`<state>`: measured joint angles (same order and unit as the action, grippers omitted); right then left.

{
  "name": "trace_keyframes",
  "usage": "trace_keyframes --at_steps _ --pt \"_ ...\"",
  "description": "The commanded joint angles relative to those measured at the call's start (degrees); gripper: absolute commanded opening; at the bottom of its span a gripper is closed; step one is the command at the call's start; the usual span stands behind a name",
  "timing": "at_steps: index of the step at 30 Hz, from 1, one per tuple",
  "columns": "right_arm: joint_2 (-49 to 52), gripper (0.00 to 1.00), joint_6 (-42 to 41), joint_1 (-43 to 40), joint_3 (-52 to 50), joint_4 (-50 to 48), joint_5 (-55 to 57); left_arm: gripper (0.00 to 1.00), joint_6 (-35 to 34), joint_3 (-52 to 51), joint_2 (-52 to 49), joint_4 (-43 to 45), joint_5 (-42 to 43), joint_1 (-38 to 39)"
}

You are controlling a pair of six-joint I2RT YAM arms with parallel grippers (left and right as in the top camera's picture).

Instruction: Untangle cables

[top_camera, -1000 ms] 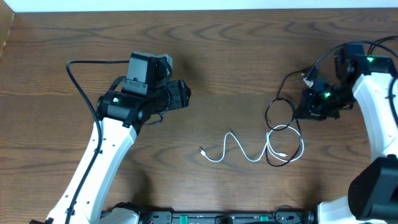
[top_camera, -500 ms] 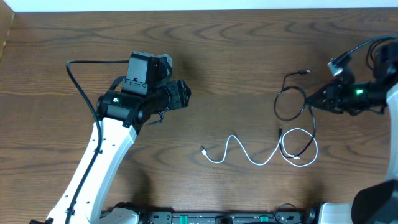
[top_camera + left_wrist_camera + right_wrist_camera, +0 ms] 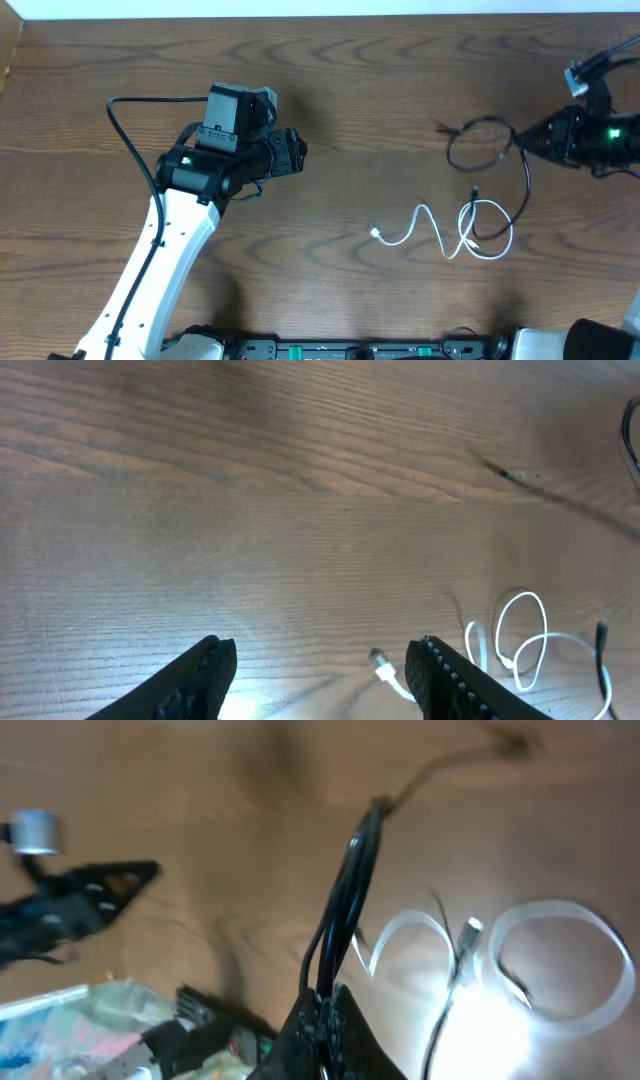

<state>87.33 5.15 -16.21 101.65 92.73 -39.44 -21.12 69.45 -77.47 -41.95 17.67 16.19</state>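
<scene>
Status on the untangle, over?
Right end effector shut on black cable. Left end effector open, empty. White cable on table, black cable crossing its loop. Nothing else in the way.

The dark brown wood-grain table (image 3: 400, 80) bears a thin white charging cable (image 3: 435, 231), lying in waves and a loop left of the right pincer (image 3: 522, 142) and nearer the arm bases, a thin black cable (image 3: 526, 185) crossing that loop.

near the right edge of the worktop (image 3: 380, 80) the right tool (image 3: 524, 143) pinches the black cable (image 3: 526, 180); its tail crosses the white cable (image 3: 421, 208) lying toward the front edge. the left tool (image 3: 296, 152) sits well apart.
</scene>
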Motion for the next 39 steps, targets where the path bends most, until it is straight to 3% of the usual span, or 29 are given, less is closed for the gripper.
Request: trace_keyframes --at_steps 1,7,14,21,26,31,39 --pt "-0.3 0.01 -1.9 1.0 0.1 2.4 10.5 0.6 0.5 -0.7 0.0 -0.2 -0.4 0.0" --pt "-0.5 0.01 -1.9 4.3 -2.8 4.6 14.3 0.6 3.7 -0.7 0.0 -1.4 0.9 0.0" --pt "-0.4 0.01 -1.9 6.1 -6.4 3.5 15.1 0.6 17.5 -0.8 0.0 -2.3 16.2 1.9" --pt "-0.4 0.01 -1.9 6.0 -6.4 3.3 15.1 0.6 29.0 -0.9 0.0 -2.7 25.9 11.9" --pt "-0.4 0.01 -2.0 6.0 -6.4 3.4 15.1 0.6 29.9 -1.1 -1.6 -0.3 27.4 18.4" --pt "-0.4 0.01 -1.9 6.0 -6.4 3.5 15.1 0.6 30.1 -3.7 -6.6 7.7 35.2 21.7" --pt "-0.4 0.01 -1.9 6.0 -6.4 3.5 15.1 0.6 30.1 -6.4 -14.5 18.8 35.7 26.4"
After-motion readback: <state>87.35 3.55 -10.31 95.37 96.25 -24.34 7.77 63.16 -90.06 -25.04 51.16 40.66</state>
